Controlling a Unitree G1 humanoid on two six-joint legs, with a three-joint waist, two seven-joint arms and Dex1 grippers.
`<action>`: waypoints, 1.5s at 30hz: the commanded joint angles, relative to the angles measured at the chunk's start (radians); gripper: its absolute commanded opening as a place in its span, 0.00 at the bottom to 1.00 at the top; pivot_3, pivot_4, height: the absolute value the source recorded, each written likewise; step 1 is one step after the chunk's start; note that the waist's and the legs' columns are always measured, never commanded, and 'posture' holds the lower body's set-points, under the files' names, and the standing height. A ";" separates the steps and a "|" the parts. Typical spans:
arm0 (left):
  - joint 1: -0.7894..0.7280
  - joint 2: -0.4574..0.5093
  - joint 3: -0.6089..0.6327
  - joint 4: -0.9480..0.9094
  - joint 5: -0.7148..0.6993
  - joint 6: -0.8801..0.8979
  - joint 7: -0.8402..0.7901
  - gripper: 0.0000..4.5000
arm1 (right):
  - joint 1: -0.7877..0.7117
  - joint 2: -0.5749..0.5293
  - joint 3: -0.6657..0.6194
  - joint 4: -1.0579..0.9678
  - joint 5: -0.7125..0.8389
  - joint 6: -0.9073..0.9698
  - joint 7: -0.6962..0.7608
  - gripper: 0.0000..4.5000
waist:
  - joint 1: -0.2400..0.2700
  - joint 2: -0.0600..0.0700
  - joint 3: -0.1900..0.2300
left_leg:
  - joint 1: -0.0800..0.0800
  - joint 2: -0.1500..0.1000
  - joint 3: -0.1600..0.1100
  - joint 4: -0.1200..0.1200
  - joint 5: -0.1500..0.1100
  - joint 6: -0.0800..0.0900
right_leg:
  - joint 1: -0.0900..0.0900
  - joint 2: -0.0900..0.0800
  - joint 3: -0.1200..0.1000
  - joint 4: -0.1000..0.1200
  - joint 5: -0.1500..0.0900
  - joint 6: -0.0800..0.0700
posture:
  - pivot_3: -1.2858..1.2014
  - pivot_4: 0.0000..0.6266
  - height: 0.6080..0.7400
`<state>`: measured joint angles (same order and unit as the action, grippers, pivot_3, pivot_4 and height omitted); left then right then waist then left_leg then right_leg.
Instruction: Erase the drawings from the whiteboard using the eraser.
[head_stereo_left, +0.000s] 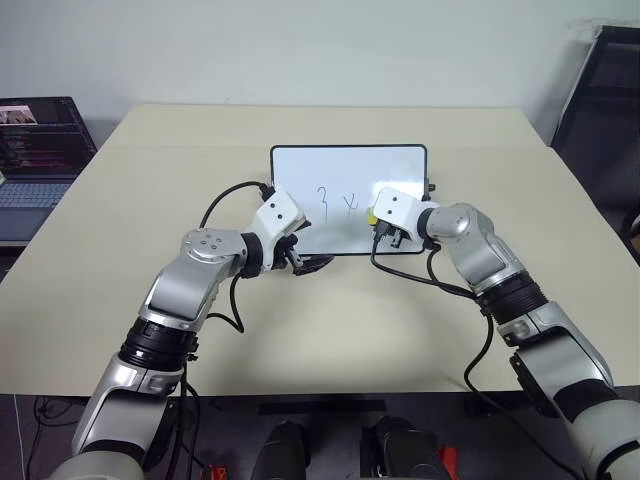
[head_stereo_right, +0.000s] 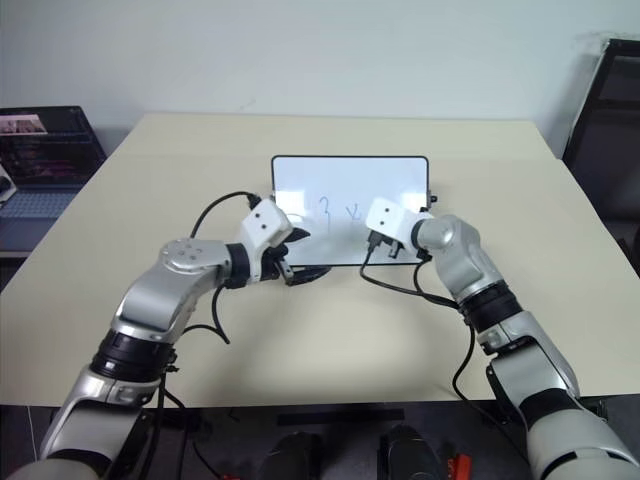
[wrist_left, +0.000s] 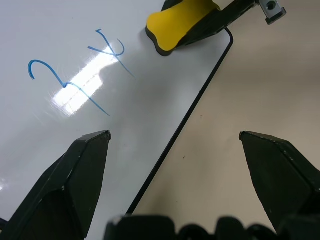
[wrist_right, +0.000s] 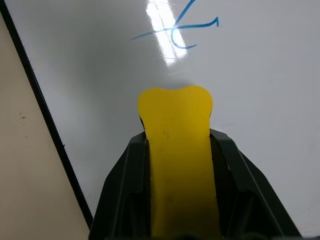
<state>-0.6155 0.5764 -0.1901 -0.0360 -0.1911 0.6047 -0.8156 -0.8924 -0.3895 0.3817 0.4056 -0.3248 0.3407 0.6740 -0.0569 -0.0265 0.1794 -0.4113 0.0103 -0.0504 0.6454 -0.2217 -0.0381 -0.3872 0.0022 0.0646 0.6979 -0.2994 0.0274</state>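
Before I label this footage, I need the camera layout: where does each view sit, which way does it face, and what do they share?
Left eye view: on the head, looking forward and down at the whiteboard on the table; both arms show.
Right eye view: the other eye, same scene.
Left wrist view: along the open left gripper, over the whiteboard's near edge and the drawings.
Right wrist view: along the right gripper, shut on the eraser, above the board.
Shared: both wrist views show the eraser and the x mark.

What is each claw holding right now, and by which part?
The right claw is shut on the eraser, clamping its long sides, rounded tip poking out over the whiteboard. The left claw is open, holding nothing.
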 joint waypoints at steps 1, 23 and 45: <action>0.003 -0.004 0.046 -0.027 0.010 -0.008 0.045 1.00 | 0.007 0.033 -0.119 -0.066 0.094 0.028 -0.029 0.26 | 0.000 0.000 0.000 | 0.000 0.000 0.000 0.000 0.000 0.000 | 0.000 0.000 0.000 0.000 0.000 0.000 | 0.52 0.24 1.00; 0.184 -0.102 0.248 -0.114 -0.026 0.013 0.323 1.00 | 0.453 0.129 -0.394 -0.634 0.432 0.148 -0.185 0.26 | 0.010 0.000 0.000 | -0.004 -0.001 -0.002 -0.001 0.000 0.000 | -0.001 -0.002 0.000 -0.001 0.000 0.000 | 0.52 0.24 1.00; 0.179 -0.105 0.214 -0.100 -0.011 -0.018 0.328 1.00 | 0.466 0.078 -0.352 -0.608 0.436 0.088 -0.178 0.26 | 0.012 0.000 0.000 | -0.004 -0.001 -0.002 -0.001 0.000 0.000 | -0.001 -0.002 0.000 -0.002 0.000 0.000 | 0.52 0.24 1.00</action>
<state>-0.4250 0.4675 0.0255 -0.1128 -0.2110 0.6045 -0.4887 -0.4351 -0.3012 0.0260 -0.1556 0.1009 0.4418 0.4857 -0.0450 -0.0265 0.1796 -0.4151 0.0096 -0.0525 0.6444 -0.2220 -0.0383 -0.3887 0.0006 0.0643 0.6958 -0.2998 0.0274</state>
